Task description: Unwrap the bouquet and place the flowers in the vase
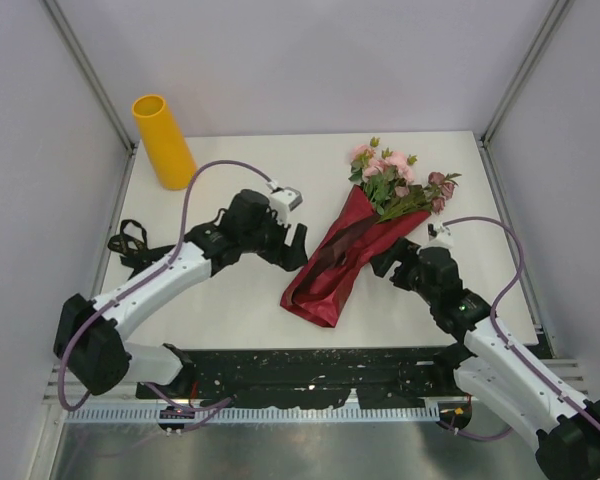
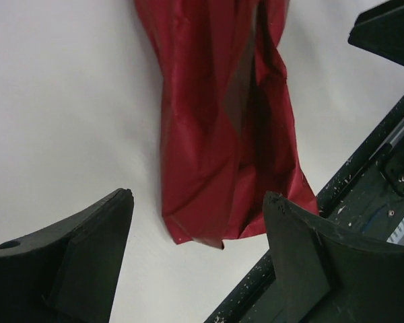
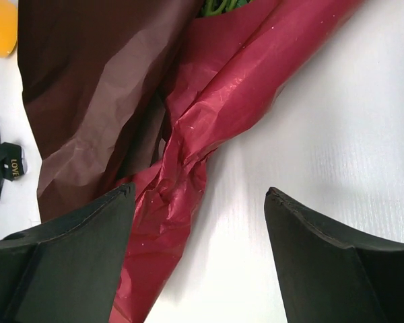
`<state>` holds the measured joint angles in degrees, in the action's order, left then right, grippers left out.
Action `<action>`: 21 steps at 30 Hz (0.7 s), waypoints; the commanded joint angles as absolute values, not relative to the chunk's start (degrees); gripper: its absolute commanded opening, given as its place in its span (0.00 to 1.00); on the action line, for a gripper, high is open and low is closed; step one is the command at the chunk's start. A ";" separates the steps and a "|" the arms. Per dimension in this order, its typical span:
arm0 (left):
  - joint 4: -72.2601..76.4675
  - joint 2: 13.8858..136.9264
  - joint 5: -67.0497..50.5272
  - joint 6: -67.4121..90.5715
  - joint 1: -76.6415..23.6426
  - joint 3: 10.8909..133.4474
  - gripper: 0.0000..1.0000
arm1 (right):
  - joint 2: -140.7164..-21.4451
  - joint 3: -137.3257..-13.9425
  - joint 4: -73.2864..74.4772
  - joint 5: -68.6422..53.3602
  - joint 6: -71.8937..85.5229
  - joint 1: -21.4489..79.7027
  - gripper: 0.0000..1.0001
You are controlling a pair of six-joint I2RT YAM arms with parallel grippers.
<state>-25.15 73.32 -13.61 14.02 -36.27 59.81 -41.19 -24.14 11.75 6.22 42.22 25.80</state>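
The bouquet lies slantwise mid-table, its dark red wrapping paper (image 1: 336, 262) loosened around pink and mauve flowers (image 1: 395, 178) that point to the back right. My left gripper (image 1: 292, 247) hovers open at the paper's left side. In the left wrist view the paper's bottom end (image 2: 222, 128) shows between the spread fingers (image 2: 87, 262), ungripped. My right gripper (image 1: 388, 262) stands open at the paper's right side; in the right wrist view its left finger (image 3: 74, 256) overlaps the crumpled paper (image 3: 209, 101), and green stems (image 3: 221, 5) peek out at the top. The yellow vase (image 1: 163, 140) stands upright at the back left.
A loose black ribbon (image 1: 130, 243) lies on the white table (image 1: 230, 300) near the left edge, partly behind my left arm, and also shows as a ribbon (image 3: 3, 168) in the right wrist view. A dark rail (image 1: 310, 375) runs along the near edge. Grey walls enclose the sides.
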 commanded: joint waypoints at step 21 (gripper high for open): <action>-22.24 95.71 -12.22 6.94 -45.79 75.23 0.28 | -39.55 -22.15 4.39 5.80 42.19 25.58 0.83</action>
<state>-23.86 95.98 -11.62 7.75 -45.43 73.41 -39.53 -21.74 7.64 5.89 43.20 25.74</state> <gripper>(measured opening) 0.411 0.825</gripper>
